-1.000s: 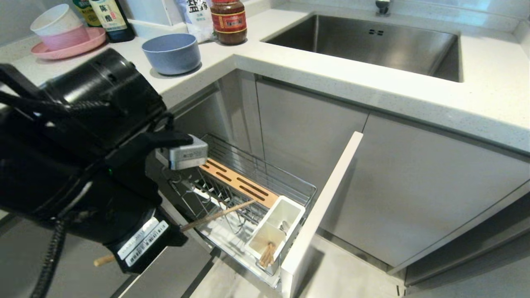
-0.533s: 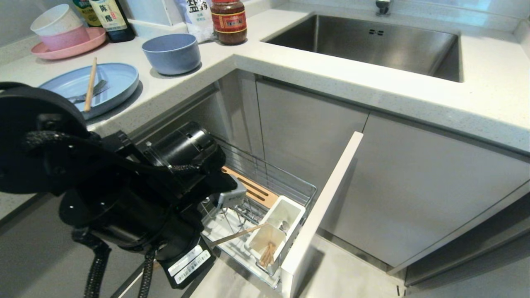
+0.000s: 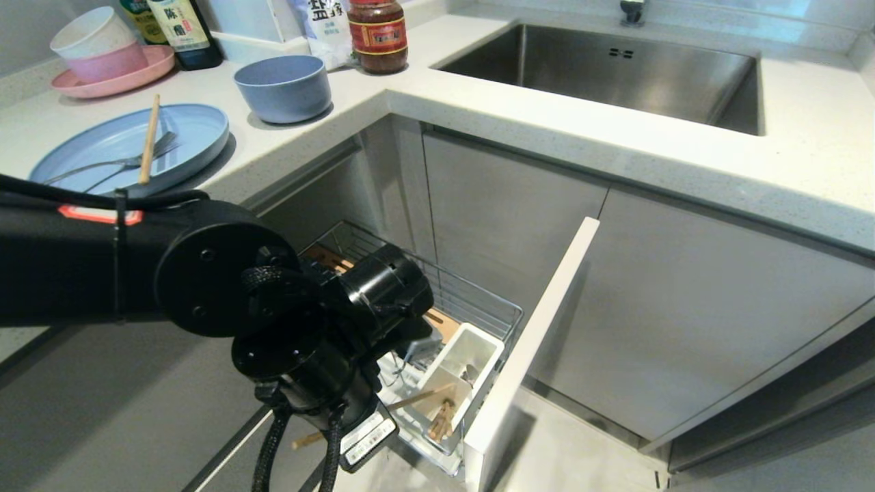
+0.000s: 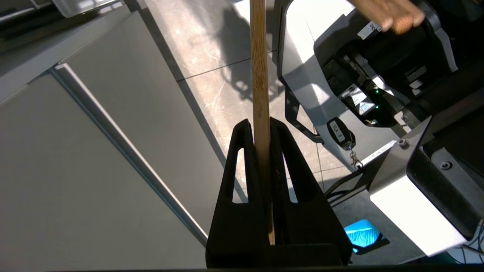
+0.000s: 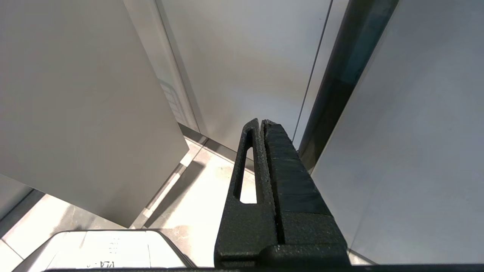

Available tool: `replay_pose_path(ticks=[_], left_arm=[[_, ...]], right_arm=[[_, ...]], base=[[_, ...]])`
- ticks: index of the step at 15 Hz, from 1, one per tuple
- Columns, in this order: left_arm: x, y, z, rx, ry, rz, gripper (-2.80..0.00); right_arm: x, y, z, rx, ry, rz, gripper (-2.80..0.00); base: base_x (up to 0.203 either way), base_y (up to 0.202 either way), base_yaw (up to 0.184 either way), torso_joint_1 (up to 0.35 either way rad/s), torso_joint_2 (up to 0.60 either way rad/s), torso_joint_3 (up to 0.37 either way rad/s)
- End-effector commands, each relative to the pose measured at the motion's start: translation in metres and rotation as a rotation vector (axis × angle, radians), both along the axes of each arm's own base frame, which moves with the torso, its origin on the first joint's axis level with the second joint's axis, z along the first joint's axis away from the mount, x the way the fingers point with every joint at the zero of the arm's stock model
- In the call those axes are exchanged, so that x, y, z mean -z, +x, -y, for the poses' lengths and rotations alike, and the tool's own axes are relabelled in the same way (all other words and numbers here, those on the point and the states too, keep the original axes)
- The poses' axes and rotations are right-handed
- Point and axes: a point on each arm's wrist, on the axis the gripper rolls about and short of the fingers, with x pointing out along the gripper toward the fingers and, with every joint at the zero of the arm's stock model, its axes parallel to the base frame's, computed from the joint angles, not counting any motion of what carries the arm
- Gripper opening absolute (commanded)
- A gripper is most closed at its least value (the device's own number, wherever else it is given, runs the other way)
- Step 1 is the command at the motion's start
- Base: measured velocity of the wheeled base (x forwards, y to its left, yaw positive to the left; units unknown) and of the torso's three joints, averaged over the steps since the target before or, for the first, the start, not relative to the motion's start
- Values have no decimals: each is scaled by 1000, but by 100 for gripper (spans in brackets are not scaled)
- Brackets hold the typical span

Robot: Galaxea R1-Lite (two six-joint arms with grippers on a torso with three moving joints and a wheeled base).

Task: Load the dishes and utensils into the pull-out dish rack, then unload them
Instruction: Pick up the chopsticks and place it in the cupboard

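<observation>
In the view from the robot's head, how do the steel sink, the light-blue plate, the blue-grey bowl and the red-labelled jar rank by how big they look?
1. Sink, clearly largest.
2. Light-blue plate, partly hidden by the robot's arm.
3. Blue-grey bowl.
4. Red-labelled jar, smallest, though cut off at the top edge and farther from the camera, so its true size is unsure.

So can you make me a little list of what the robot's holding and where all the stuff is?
left gripper: fingers shut on a chopstick, low by the dish rack
chopstick tip: at the white utensil cup
other chopstick: on the light-blue plate, with the fork
blue-grey bowl: on the counter
right gripper: shut, empty, parked by the cabinets
</observation>
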Motion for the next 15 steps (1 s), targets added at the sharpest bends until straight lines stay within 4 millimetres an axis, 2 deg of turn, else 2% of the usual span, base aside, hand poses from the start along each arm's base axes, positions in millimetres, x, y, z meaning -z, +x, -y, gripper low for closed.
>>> replay_pose_path(ticks=[1, 15], left_arm=[[11, 6, 7, 0, 20, -16, -280], [41, 29, 31, -11, 19, -29, -280]], right_arm=[[0, 0, 0, 0, 1, 3, -280], [0, 0, 0, 0, 1, 3, -280]], base=[[0, 0, 0, 0, 0, 0], [0, 0, 0, 0, 0, 0]])
